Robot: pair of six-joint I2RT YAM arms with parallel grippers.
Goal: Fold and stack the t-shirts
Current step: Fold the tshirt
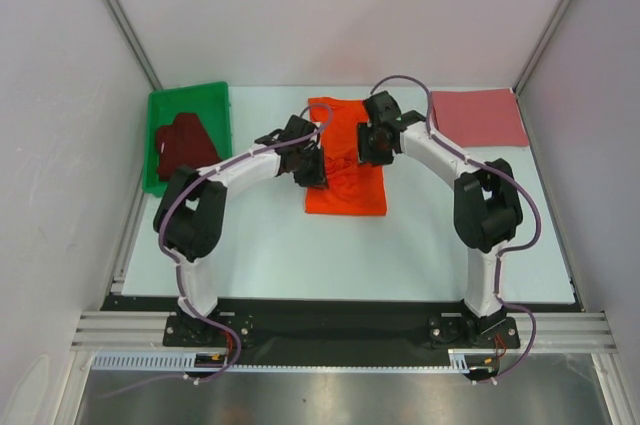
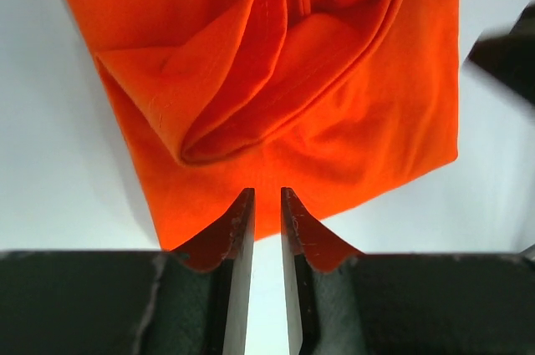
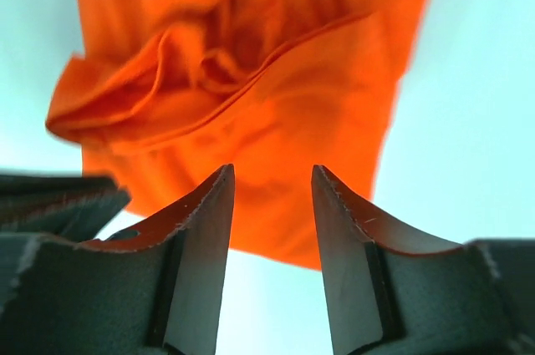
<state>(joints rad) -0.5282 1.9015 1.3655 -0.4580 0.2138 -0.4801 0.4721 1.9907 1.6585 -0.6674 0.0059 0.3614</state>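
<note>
Orange t-shirt (image 1: 345,195) of creased matt cloth on a smooth matt table (image 1: 300,255).

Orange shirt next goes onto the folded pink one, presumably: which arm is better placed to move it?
Probably right: the right gripper hangs open over the orange shirt, and the pink shirt lies on that side.

Overhead, a pale, near-white table (image 1: 300,255) fills the middle, evenly lit, shadows soft. White panels close it in: back wall (image 1: 340,5) across the top, left wall (image 1: 50,145), right wall (image 1: 605,145). Grey metal struts (image 1: 118,15) slant down from both upper corners. Bottom of frame: black strip (image 1: 340,305), silver rail (image 1: 120,330), then brushed metal sheet (image 1: 340,395).
</note>
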